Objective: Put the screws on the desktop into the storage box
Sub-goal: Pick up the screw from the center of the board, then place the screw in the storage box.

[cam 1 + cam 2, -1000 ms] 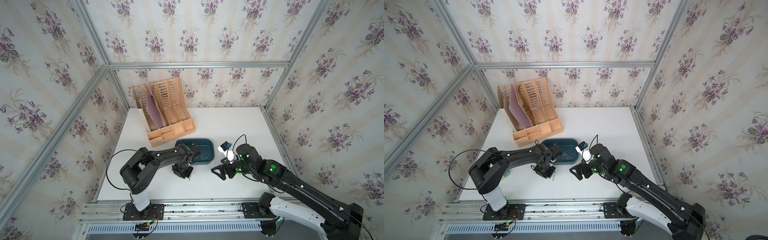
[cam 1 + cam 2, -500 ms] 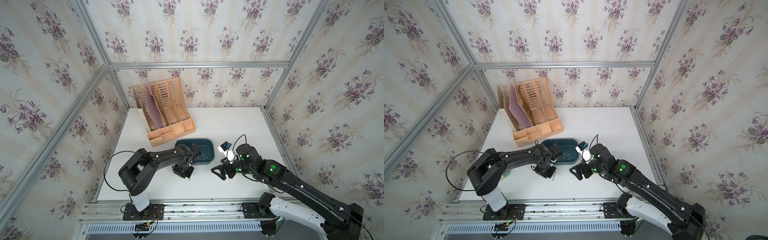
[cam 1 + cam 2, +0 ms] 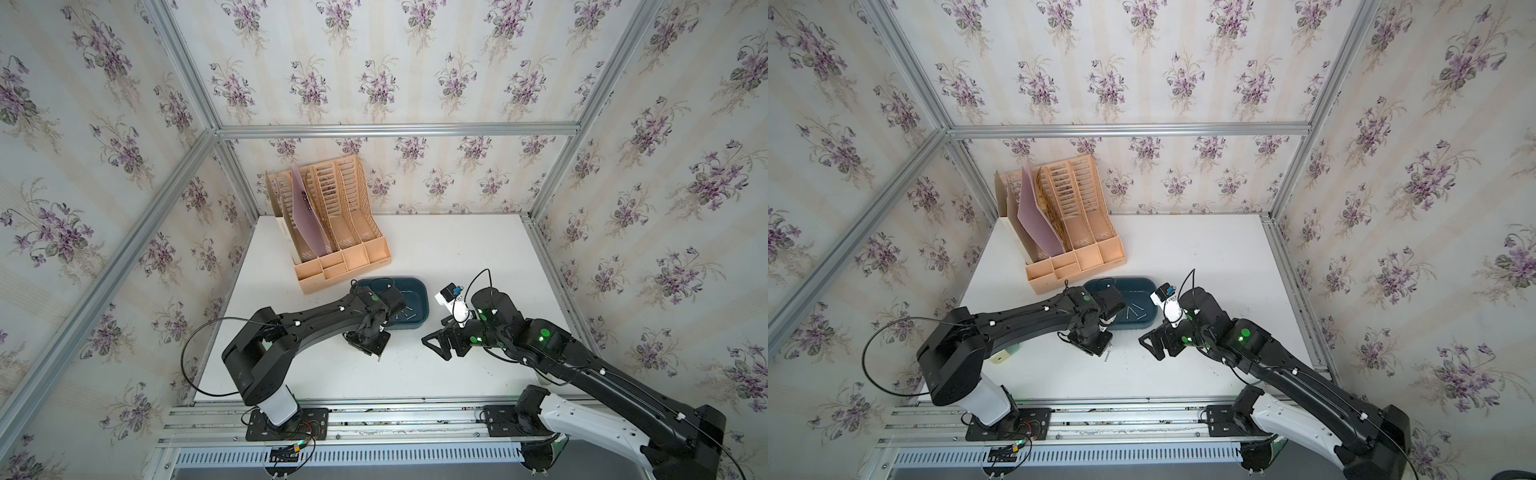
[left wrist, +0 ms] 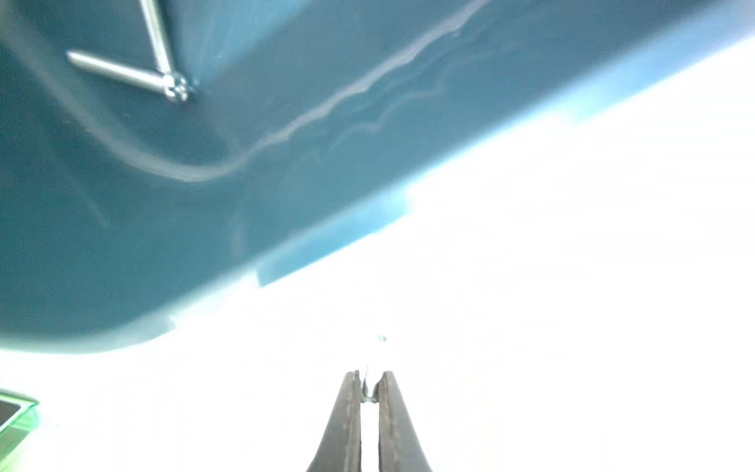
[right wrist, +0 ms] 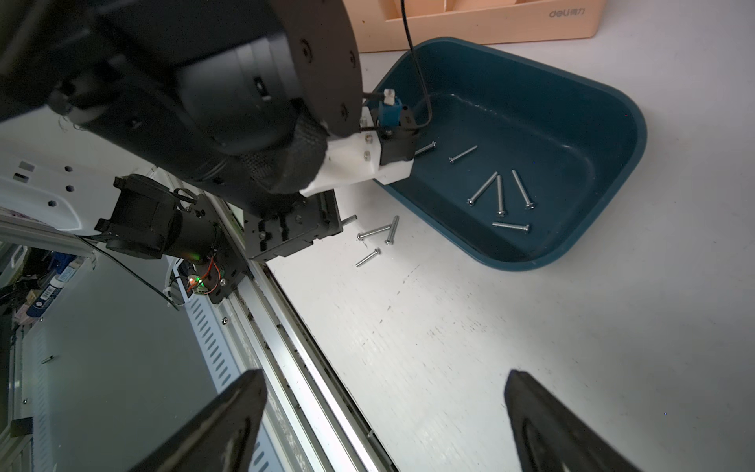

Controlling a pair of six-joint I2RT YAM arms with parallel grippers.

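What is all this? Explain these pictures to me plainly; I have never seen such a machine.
Two robot arms, the left arm and the right arm, stand at the front edge of a white desktop. Two pictures look down from overhead; two come from cameras on the wrists. The left gripper is shut on a screw beside the teal storage box. The right gripper is open and empty above the desktop. Several screws lie in the box, a few loose screws beside it. A peach file organizer stands at the back.
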